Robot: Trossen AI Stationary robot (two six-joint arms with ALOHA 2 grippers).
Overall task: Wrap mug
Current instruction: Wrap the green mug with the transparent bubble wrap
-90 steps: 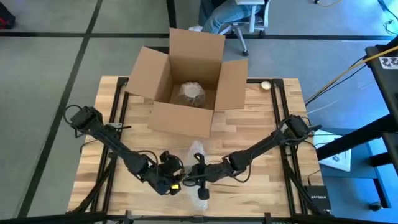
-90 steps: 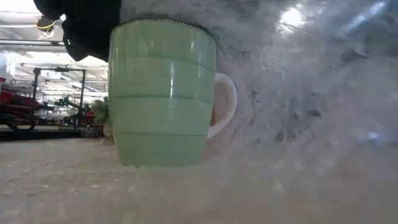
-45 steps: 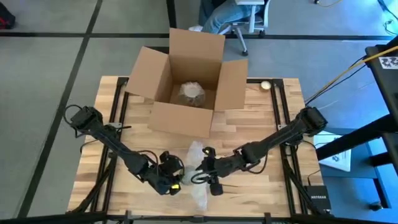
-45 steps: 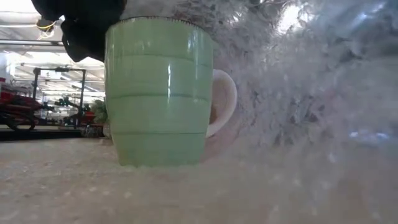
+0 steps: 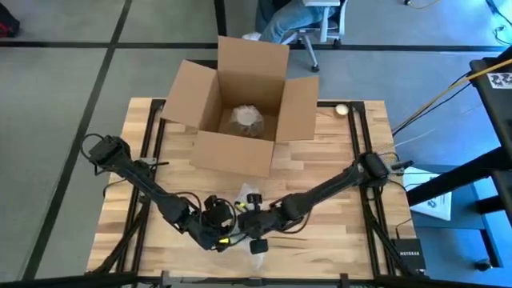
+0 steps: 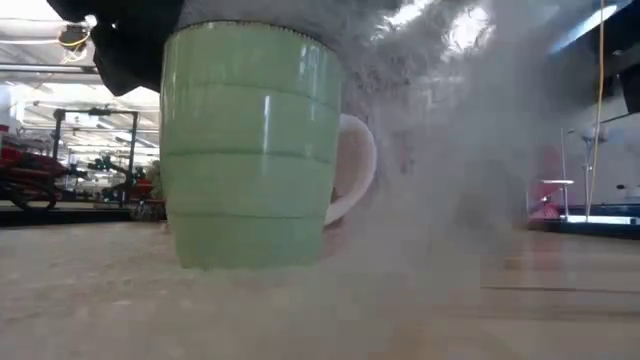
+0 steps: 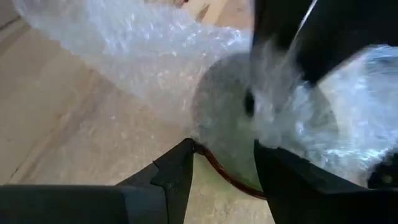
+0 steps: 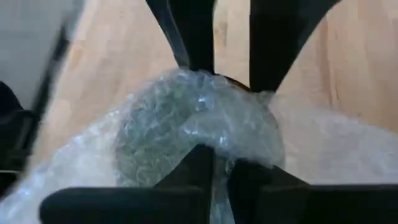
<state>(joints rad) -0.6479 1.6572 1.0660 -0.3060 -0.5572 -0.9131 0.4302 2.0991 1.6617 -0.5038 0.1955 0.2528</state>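
Now both hands at the mug (image 6: pixel 250 150), bubble wrap (image 7: pixel 130 50) draped over.

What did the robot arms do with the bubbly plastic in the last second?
The right gripper swung out to the right, then came back toward the mug, pulling the bubble wrap over its top. In the low view the wrap at the right thinned out, so the room shows through. The left gripper stayed at the mug's rim, and the mug and box did not move.
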